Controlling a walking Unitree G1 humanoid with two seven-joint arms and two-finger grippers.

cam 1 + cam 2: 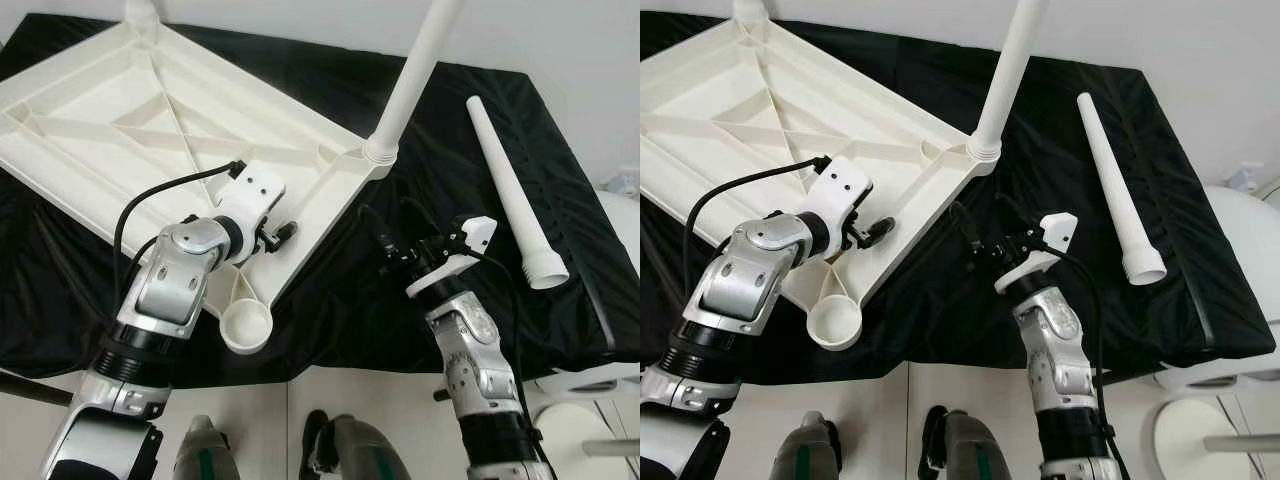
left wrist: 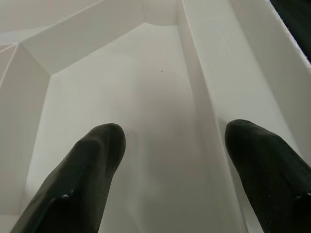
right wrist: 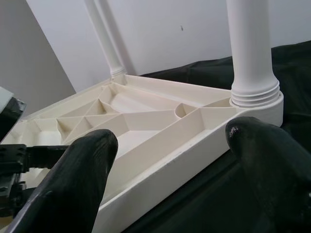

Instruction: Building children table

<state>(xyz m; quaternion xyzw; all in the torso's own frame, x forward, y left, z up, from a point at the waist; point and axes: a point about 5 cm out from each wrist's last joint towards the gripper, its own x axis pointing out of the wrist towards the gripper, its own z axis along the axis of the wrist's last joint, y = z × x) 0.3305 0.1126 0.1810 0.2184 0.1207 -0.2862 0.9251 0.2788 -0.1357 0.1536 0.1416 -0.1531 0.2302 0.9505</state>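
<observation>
The upturned tabletop point(image 1: 150, 130) lay on the black-draped counter point(image 1: 560, 200), one loose leg point(image 1: 505, 190) beside it. Left gripper point(image 2: 170, 170), fingers apart, empty, braced the rim; right gripper point(image 3: 170, 179) hovered open. Best steady the tabletop while fetching the leg.

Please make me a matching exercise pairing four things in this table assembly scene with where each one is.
Things:
1. loose leg
2. fitted leg
3. empty socket
4. left end effector

Places:
A. standing in the tabletop's corner
B. lying on the black cloth
C. over the upturned tabletop
D. at the tabletop's nearest corner

Pairs: 1-B, 2-A, 3-D, 4-C
</observation>
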